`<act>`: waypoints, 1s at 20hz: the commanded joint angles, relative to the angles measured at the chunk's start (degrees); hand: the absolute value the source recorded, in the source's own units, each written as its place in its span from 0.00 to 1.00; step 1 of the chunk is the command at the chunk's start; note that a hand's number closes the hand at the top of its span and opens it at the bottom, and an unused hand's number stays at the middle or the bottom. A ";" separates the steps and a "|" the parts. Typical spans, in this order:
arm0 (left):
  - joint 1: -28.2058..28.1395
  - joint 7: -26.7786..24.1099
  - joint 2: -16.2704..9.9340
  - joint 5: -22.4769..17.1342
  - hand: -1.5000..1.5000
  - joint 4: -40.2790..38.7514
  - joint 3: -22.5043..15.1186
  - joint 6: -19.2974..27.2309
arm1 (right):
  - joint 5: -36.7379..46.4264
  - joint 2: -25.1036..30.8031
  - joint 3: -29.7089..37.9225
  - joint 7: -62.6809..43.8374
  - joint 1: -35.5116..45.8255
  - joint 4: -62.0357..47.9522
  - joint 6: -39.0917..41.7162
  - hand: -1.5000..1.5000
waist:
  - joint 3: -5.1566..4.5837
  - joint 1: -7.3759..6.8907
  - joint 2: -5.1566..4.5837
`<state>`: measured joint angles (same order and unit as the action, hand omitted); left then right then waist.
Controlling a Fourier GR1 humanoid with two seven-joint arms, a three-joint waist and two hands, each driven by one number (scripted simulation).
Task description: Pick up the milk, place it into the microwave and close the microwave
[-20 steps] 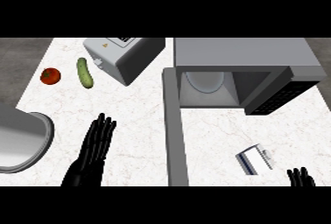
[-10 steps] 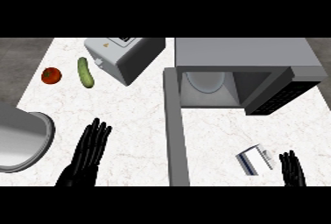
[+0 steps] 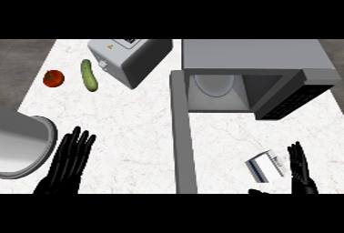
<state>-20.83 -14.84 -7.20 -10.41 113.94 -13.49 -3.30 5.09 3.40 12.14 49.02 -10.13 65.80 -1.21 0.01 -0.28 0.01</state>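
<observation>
Milk [image 3: 266, 165], a small carton lying on its side, rests on the white counter [image 3: 141, 127] in front of the open microwave [image 3: 252, 77], right of its swung-out door [image 3: 183, 136]. The right hand [image 3: 299, 169] stands just beside the carton, fingers straight and together, holding nothing; contact cannot be told. The left hand [image 3: 67, 164] lies open with fingers spread, next to a grey pot [image 3: 20, 145]. A toaster [image 3: 128, 59], cucumber [image 3: 89, 75] and tomato [image 3: 53, 78] sit at the far left.

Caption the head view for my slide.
Right hand open beside the milk, microwave door open.
</observation>
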 commanded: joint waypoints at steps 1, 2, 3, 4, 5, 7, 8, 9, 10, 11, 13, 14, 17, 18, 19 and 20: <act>-2.23 2.52 -1.45 -1.85 0.00 4.34 1.60 -0.79 | -0.07 1.59 2.51 1.17 8.54 -8.14 -2.52 0.00 | 0.02 -0.18 -0.01; 0.34 2.27 -1.02 -2.51 0.00 1.40 2.89 -1.39 | -0.77 2.95 3.65 6.16 7.38 -12.94 -0.80 0.00 | 0.02 0.02 -0.02; -0.37 1.98 -1.98 -4.14 0.00 1.76 4.16 -2.44 | 0.47 2.04 4.45 10.56 10.21 -19.99 -3.24 0.00 | 0.06 -0.23 -0.08; -1.86 -4.91 -0.39 -0.80 0.00 -4.58 2.05 -3.66 | -0.12 2.79 3.93 7.33 11.05 -16.35 -2.89 1.00 | 0.01 -0.08 -0.03; -2.73 -3.43 -1.01 -0.58 0.00 -1.56 1.81 -3.52 | -0.42 2.59 5.27 10.08 14.42 -23.84 -3.67 1.00 | 0.04 -0.25 -0.05; -4.39 -3.45 -1.92 -2.02 0.00 0.24 4.18 -3.99 | -2.33 2.28 6.72 11.56 14.53 -23.94 -4.04 1.00 | 0.04 -0.27 -0.03; -2.12 -1.07 -5.23 -7.37 0.00 0.00 9.50 -7.43 | -2.13 2.04 5.39 11.43 9.25 -19.37 -2.92 1.00 | 0.00 0.05 0.00; -2.96 -3.79 -5.05 -9.22 0.00 -2.81 10.46 -9.08 | -2.36 4.07 7.99 13.70 15.60 -27.11 -3.91 1.00 | 0.04 -0.34 -0.10; -1.14 -1.50 -3.58 -5.17 0.00 -1.70 7.84 -6.65 | -1.01 4.77 7.82 14.27 17.45 -30.42 -5.96 1.00 | 0.05 -0.21 -0.09; -2.19 -1.85 -3.04 -5.01 0.00 -0.52 6.98 -6.86 | 0.36 3.59 6.82 13.03 17.85 -29.70 -9.02 1.00 | 0.04 -0.23 -0.06; 1.15 -3.64 -1.65 -4.24 0.00 -6.01 6.86 -6.68 | 0.16 6.85 8.85 19.24 16.58 -35.21 -6.43 1.00 | 0.08 -0.16 -0.19; -5.16 -0.79 -4.48 -6.25 0.00 3.78 8.22 -7.86 | 0.60 7.17 7.98 13.93 17.75 -32.69 -7.78 1.00 | 0.05 -0.40 -0.04; -2.38 -4.18 -4.36 -7.23 0.00 -3.57 10.62 -10.25 | 2.75 6.50 6.77 11.24 24.40 -37.87 -10.75 1.00 | 0.05 -0.44 -0.12; -2.72 -4.57 -4.01 -5.50 0.00 -3.36 10.19 -9.77 | 2.96 5.45 6.84 13.39 24.84 -39.11 -12.26 1.00 | 0.05 -0.43 -0.12; -3.03 -4.48 -3.09 -5.30 0.00 -3.26 9.26 -9.69 | 3.45 3.80 5.83 10.40 25.10 -36.92 -14.44 1.00 | 0.03 -0.30 -0.07; -2.12 -5.31 -2.97 -5.23 0.00 -4.16 9.90 -9.77 | 3.90 3.61 5.75 10.70 27.56 -39.49 -14.52 1.00 | 0.04 -0.44 -0.12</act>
<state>-23.47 -18.78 -10.46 -15.71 111.19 -4.67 -12.13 7.31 8.53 18.71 58.57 12.51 30.56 -10.27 -0.24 -0.54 0.10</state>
